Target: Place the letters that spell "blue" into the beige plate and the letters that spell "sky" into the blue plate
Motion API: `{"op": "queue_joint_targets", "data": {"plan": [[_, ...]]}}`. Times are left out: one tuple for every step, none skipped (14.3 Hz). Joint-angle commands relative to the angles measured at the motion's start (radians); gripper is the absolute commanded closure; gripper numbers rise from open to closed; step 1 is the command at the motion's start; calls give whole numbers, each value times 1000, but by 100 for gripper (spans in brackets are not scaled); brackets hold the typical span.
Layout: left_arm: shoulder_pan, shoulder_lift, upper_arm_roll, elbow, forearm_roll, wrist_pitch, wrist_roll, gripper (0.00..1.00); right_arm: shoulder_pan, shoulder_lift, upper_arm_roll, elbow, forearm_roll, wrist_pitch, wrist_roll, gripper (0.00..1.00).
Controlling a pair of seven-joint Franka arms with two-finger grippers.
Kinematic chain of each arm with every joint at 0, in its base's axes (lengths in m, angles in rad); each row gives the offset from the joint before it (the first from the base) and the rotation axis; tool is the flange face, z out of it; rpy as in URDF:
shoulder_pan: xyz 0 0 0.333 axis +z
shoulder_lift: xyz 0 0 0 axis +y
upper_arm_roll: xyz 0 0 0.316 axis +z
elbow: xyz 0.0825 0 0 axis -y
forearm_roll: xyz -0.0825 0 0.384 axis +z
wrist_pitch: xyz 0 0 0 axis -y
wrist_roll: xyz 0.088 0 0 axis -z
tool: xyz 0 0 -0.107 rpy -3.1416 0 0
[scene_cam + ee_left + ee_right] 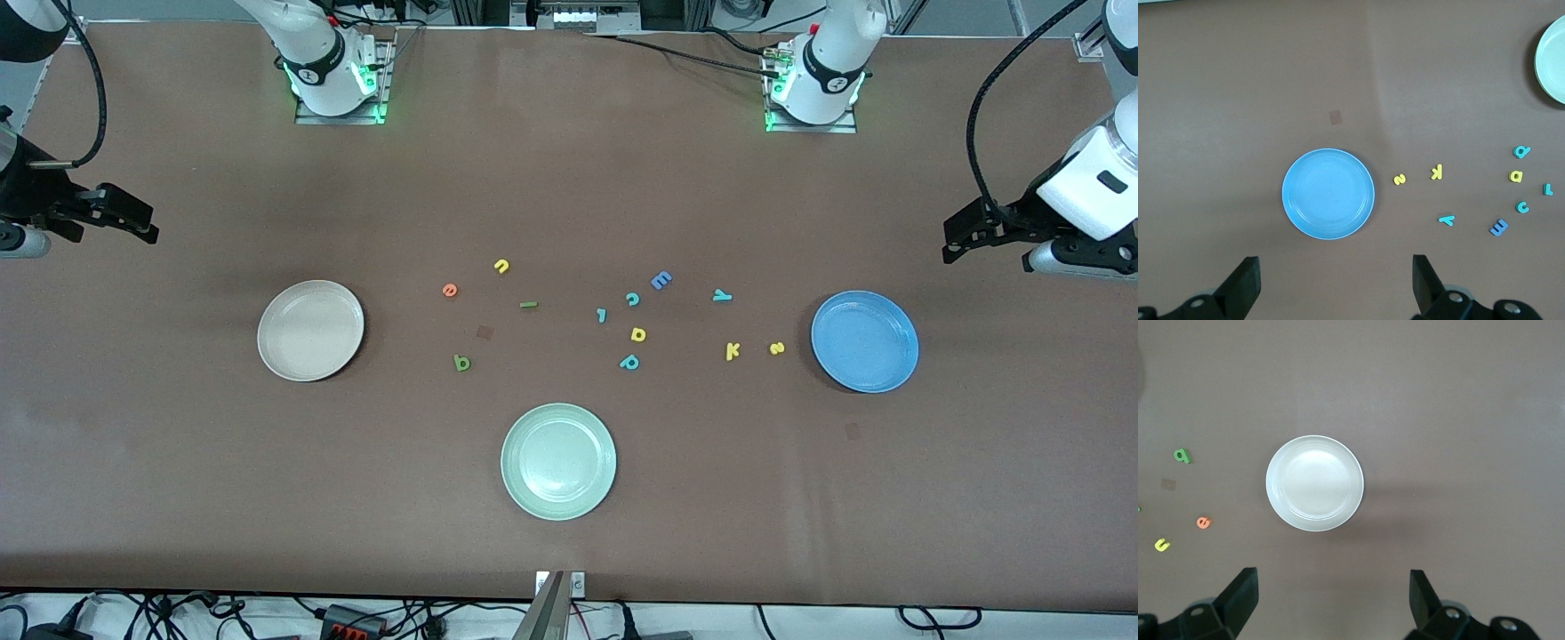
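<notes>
Both grippers hover spread and empty, left gripper (1331,283) above table near the blue plate (864,341), right gripper (1331,603) near the beige plate (310,330) (the decoy yellow loop letter (637,334) risks a mistaken pick).

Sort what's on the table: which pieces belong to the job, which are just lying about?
Job: green b, green l, yellow u, orange e, beige plate; yellow s, yellow k, teal y, blue plate.
Lying about: pale green plate, blue E, teal c, teal p.
</notes>
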Motion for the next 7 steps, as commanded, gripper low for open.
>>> {"op": "queue_joint_targets", "data": {"plan": [[5,13,-4,32,-5,-26,3,0,-17,-11,5,-10,10,-8,-5,0],[5,13,-4,32,-5,-26,3,0,-17,-13,5,-10,12,-10,-5,0],[5,13,-4,32,-5,-26,3,0,-17,-11,5,-10,12,-14,-5,0],[3,13,-4,32,-5,-26,3,0,-18,-8,3,-10,12,-23,-5,0],[3,13,-4,32,-5,-29,3,0,-23,-5,3,-8,12,-37,-5,0],[3,13,-4,32,-4,-30,1,0,-35,-2,3,-10,12,-49,-5,0],[3,16,-4,32,-4,-30,3,0,-43,-2,3,-10,12,-57,-17,0]]}}
